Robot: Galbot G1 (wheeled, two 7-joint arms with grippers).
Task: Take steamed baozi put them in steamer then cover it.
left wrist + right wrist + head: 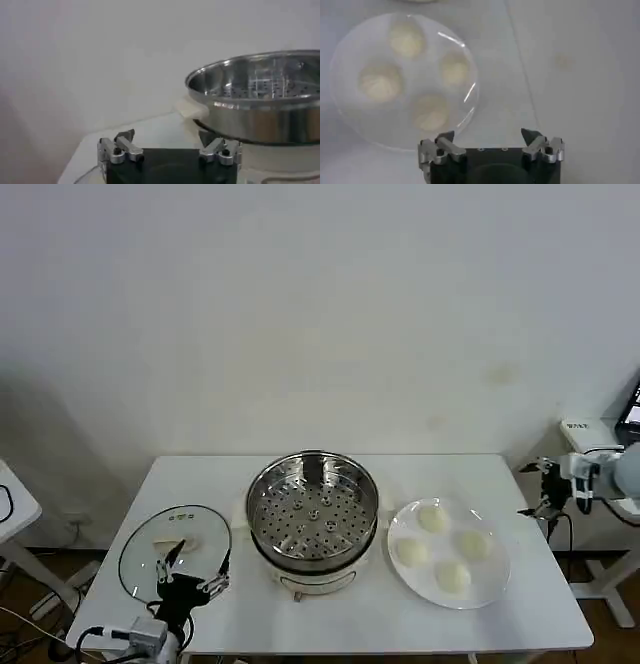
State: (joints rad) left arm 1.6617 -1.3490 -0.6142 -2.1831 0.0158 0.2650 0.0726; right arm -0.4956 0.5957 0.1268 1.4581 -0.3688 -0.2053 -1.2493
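Hovering at the table's (520,624) near left corner, the left gripper (190,572) spreads its fingers wide over the near edge of the glass lid (175,541), which lies flat beside the steamer (313,509). The steamer stands uncovered mid-table, its perforated tray bare. Just right of it, the white plate (492,582) carries four steamed baozi (432,518), nothing blocking them. Off the table's right edge, the right gripper (541,488) hangs in the air, fingers likewise spread wide and holding nothing.
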